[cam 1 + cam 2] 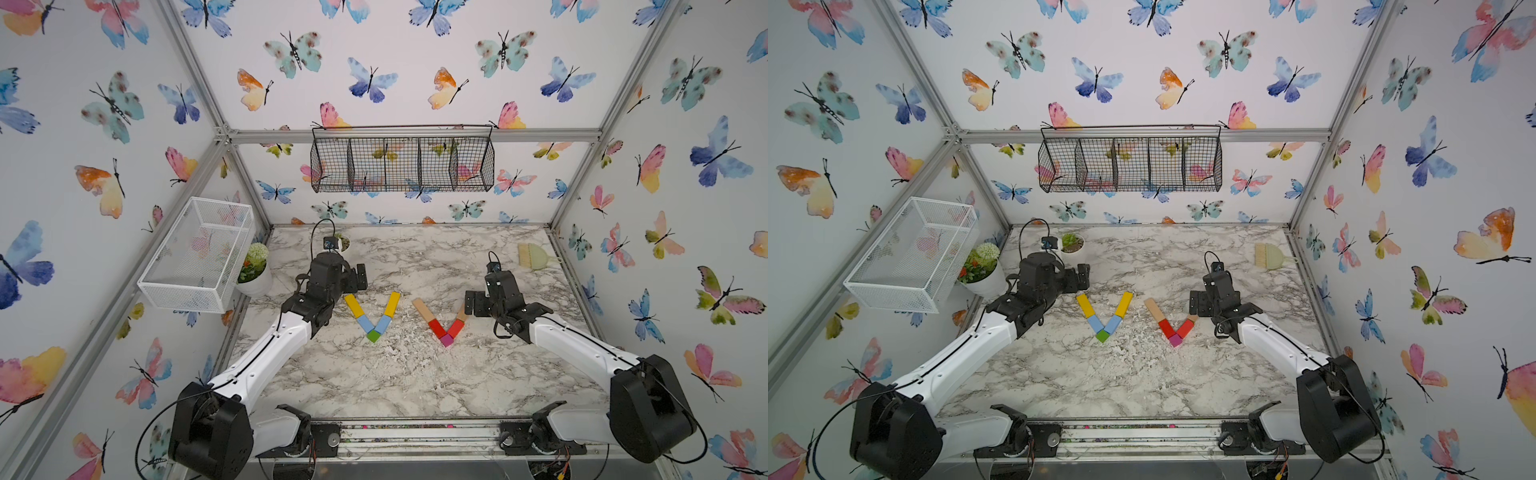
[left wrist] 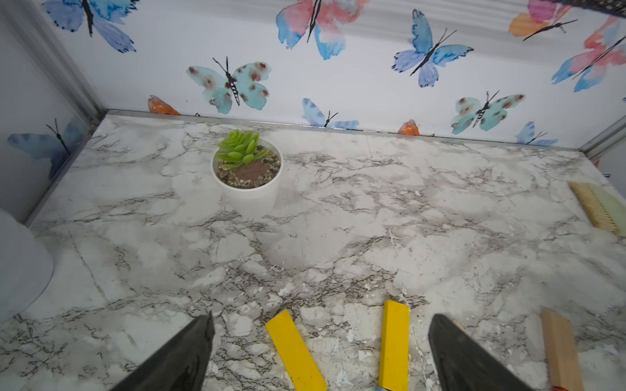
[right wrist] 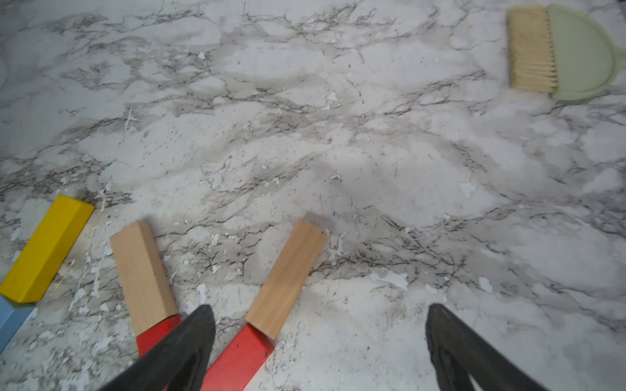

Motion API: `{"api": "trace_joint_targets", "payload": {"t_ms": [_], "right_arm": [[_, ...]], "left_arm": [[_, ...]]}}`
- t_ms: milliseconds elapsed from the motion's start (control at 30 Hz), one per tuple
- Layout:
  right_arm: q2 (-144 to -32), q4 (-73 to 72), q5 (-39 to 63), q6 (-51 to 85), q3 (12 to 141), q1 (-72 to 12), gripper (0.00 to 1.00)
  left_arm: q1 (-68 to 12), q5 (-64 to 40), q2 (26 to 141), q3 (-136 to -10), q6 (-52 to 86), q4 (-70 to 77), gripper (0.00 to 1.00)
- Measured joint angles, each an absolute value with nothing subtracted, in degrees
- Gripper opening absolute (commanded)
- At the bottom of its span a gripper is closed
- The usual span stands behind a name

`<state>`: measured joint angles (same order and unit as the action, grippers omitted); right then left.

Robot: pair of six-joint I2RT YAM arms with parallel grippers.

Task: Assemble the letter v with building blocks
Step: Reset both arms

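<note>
Two V shapes of building blocks lie flat on the marble table. The left V has two yellow bars [image 1: 353,305] [image 1: 392,303], two light-blue bars [image 1: 365,323] and a green cube [image 1: 373,336] at its tip. The right V has a tan bar [image 1: 422,309], two red bars [image 1: 436,328] and a magenta cube [image 1: 446,340]; its other tan bar [image 3: 288,277] is partly hidden in both top views. My left gripper [image 1: 360,277] [image 2: 323,316] hovers open just behind the yellow bars [image 2: 294,352]. My right gripper [image 1: 471,302] [image 3: 318,306] is open beside the right V, holding nothing.
A small succulent pot [image 2: 249,172] and a flower pot [image 1: 255,270] stand at the back left. A white wire basket [image 1: 195,253] hangs on the left wall, a black one [image 1: 402,164] on the back wall. A brush with dustpan [image 3: 562,50] lies at the back right.
</note>
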<state>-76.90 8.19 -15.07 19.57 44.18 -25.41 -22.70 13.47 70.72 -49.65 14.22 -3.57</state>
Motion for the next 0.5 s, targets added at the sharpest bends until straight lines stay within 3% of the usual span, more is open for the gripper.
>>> {"api": "trace_joint_targets", "payload": {"t_ms": [500], "right_arm": [[-77.3, -17.6, -26.3, 15.4, 30.5, -12.1, 0.98]], "left_arm": [[-14.5, 21.7, 62.7, -26.9, 11.8, 24.5, 0.98]]}}
